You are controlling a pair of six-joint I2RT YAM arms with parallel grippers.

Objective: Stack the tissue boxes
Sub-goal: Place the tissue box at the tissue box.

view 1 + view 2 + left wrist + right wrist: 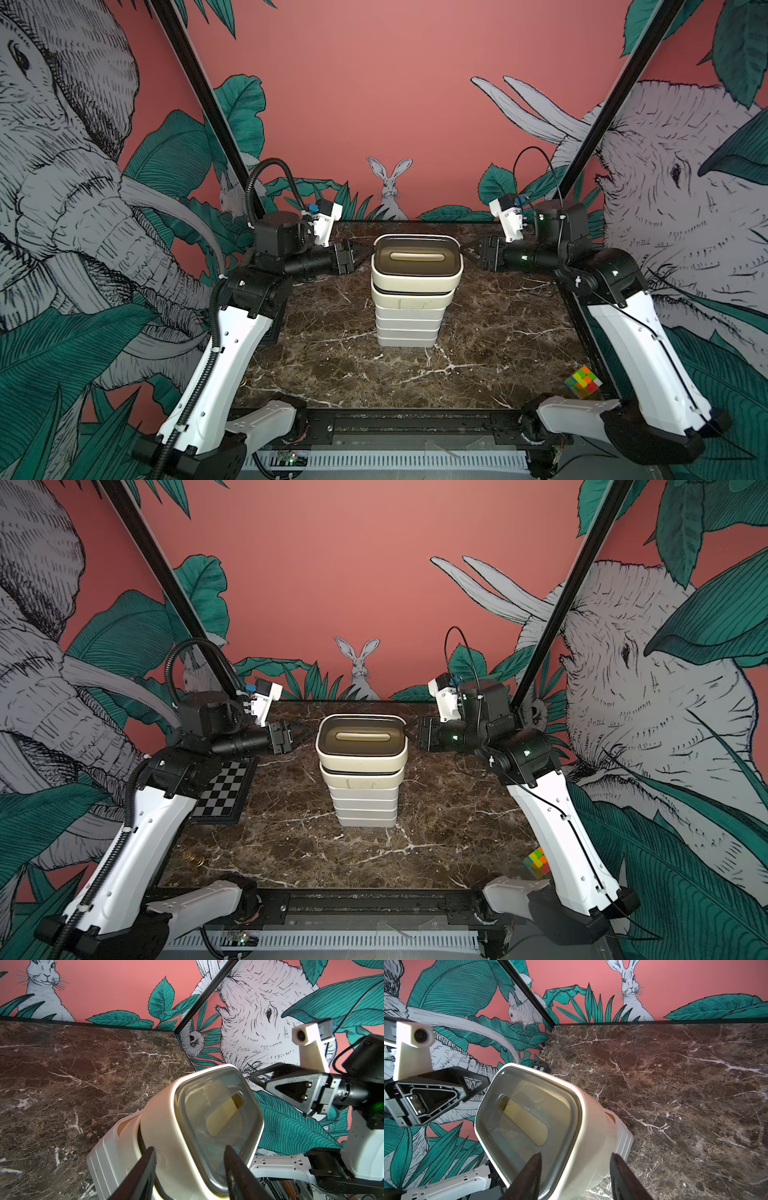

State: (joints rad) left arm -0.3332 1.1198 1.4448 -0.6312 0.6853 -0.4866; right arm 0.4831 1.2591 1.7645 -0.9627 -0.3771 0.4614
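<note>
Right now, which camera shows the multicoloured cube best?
A top view shows the multicoloured cube whole. In a top view the right arm covers part of it. Neither wrist view shows it.

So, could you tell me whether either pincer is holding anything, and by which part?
The left pincer and right pincer each straddle a short end of the top tissue box, but whether they actually clamp it cannot be told.

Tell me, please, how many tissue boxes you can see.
3, all in one stack mid-table: the grey-lidded top box and two more directly beneath it, down to the marble tabletop. The lowest one is ribbed; none looks hidden.
</note>
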